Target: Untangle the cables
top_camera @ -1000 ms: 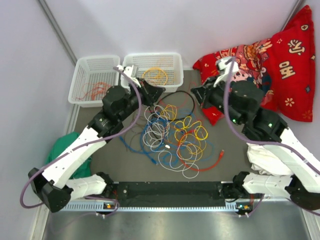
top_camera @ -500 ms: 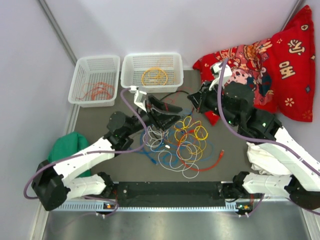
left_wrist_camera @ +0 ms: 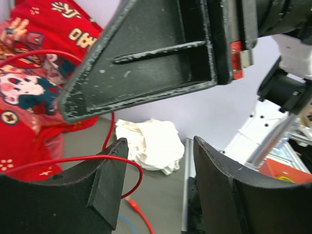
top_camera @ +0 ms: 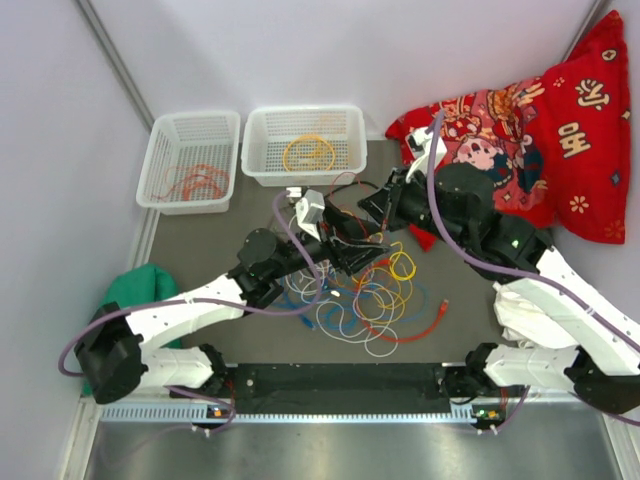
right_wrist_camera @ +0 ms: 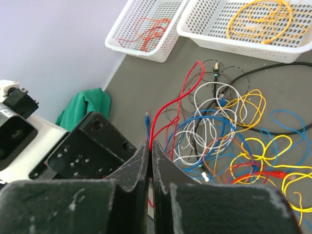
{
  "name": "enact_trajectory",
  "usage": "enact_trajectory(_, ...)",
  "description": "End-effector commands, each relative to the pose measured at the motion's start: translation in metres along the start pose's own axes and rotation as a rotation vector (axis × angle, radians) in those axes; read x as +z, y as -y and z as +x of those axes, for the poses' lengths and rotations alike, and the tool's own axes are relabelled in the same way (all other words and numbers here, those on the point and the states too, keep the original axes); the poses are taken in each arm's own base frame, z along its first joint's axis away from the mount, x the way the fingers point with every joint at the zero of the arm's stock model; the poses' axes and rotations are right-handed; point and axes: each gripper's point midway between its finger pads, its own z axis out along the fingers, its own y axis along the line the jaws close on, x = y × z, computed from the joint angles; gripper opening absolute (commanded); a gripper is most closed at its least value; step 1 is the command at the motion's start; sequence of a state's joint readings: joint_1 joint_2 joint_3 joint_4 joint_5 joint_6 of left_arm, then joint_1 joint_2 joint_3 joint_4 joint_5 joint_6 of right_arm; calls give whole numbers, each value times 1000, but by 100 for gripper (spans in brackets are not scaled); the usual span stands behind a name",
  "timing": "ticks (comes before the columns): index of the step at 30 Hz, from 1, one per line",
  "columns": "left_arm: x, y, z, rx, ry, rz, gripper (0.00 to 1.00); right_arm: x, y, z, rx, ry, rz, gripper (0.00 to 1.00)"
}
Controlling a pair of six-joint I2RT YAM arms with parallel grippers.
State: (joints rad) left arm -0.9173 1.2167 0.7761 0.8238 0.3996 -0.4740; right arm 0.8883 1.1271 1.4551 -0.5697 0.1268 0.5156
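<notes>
"Right gripper (right_wrist_camera: 150,146) is clamped on the red cable (right_wrist_camera: 181,92) — holding one strand up off the heap."

"And the rest of the cables (top_camera: 365,290)?"

"Knotted together at the middle of the table (top_camera: 200,240), yellow, blue and white looped through each other. Left gripper (left_wrist_camera: 161,146) hangs just beside the right, jaws apart, nothing held — that red line crosses one finger."

"So mid-separation, I'd say."

"Agreed. Next move, I reckon: left closes on the red strand near the right's pinch, then the two draw apart gently so loops slip free rather than cinch. One yellow cable (top_camera: 308,152) sits in the white basket (top_camera: 300,178) at the far edge."
</notes>
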Motion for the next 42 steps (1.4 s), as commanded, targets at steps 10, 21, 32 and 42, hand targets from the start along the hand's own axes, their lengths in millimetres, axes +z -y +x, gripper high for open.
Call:
enact_trajectory(10,-16,10,-41,124,76,-49,61,-25,-11,-29,18,89,-34,0)
enact_trajectory(21,-10,-7,-31,120,56,-102,62,-23,-23,-21,54,73,-107,0)
enact_trajectory(32,14,-36,-22,156,36,-172,8,-24,-25,-8,53,40,-141,0)
enact_trajectory(42,0,-52,-105,163,60,-435,0,-65,35,-12,30,208,67,99)
